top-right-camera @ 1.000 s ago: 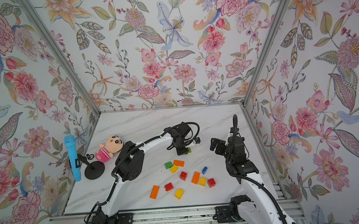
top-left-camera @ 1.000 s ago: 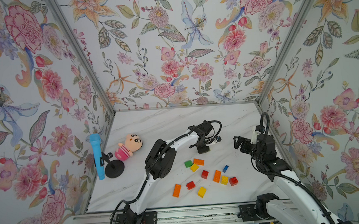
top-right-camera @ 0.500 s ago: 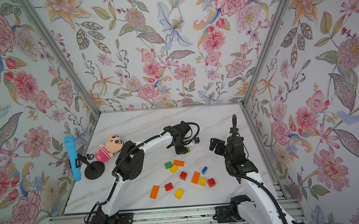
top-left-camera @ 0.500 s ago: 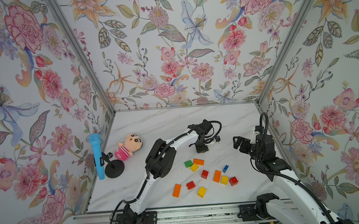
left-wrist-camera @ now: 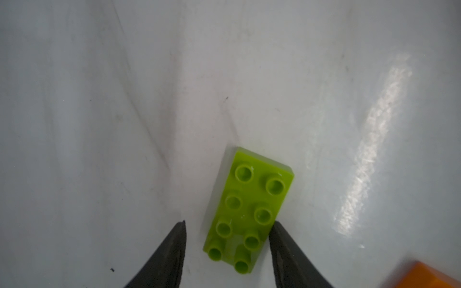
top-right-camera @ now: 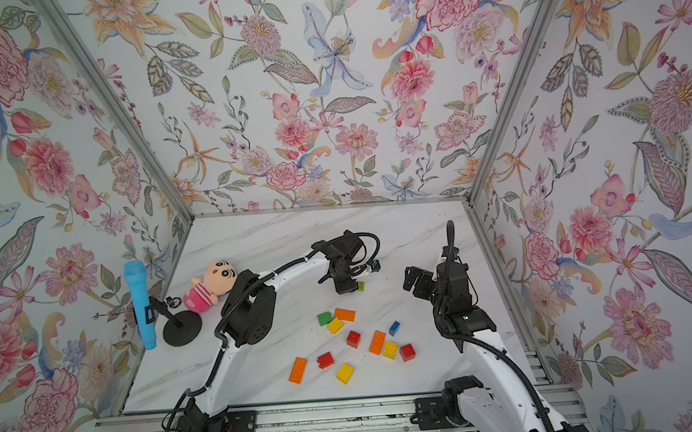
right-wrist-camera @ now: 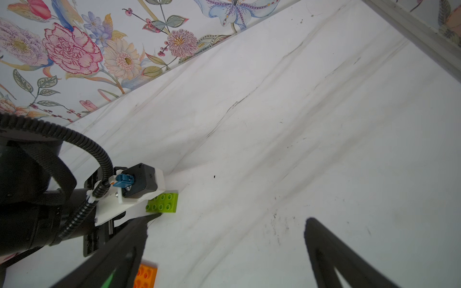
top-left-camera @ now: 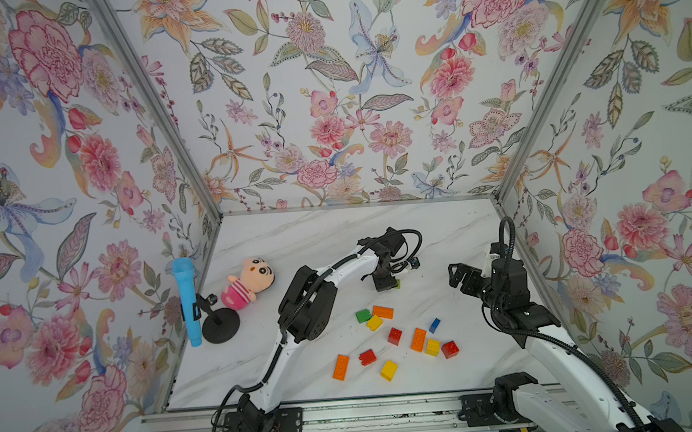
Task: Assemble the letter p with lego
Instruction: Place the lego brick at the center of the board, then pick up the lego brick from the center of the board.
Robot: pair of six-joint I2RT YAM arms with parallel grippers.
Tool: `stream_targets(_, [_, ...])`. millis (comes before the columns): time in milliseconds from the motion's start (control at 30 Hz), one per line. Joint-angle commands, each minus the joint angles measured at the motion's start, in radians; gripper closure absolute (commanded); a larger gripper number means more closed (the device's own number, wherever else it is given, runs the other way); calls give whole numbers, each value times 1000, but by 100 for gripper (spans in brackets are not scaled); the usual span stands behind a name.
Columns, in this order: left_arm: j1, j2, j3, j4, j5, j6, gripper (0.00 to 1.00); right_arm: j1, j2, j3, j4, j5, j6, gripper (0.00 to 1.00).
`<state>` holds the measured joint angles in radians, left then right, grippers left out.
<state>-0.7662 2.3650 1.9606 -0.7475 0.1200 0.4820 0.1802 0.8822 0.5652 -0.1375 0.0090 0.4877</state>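
Lime-green, the eight-stud brick (left-wrist-camera: 248, 212) lies flat, studs up, on the marble table (top-left-camera: 337, 234) about midway between its front and back edges. The left gripper (left-wrist-camera: 229, 223) stands over it with fingers spread to either side: one fingertip is right against the brick's long side, the other stands clear of it. The remaining bricks (top-left-camera: 395, 335) lie scattered nearer the front edge. The right gripper (right-wrist-camera: 227, 222) hovers toward the right edge, fingers wide apart over bare marble
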Motion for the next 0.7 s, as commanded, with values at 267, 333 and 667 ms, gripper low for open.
stream_targets(267, [-9, 49, 71, 30, -11, -55, 29, 6, -25, 24, -19, 19, 10, 0])
stream_targets(333, [-6, 60, 85, 27, -23, -61, 29, 7, -30, 22, -20, 20, 9, 0])
stream_targets(667, [-5, 6, 60, 32, -13, -68, 30, 7, -29, 21, -27, 13, 3, 0])
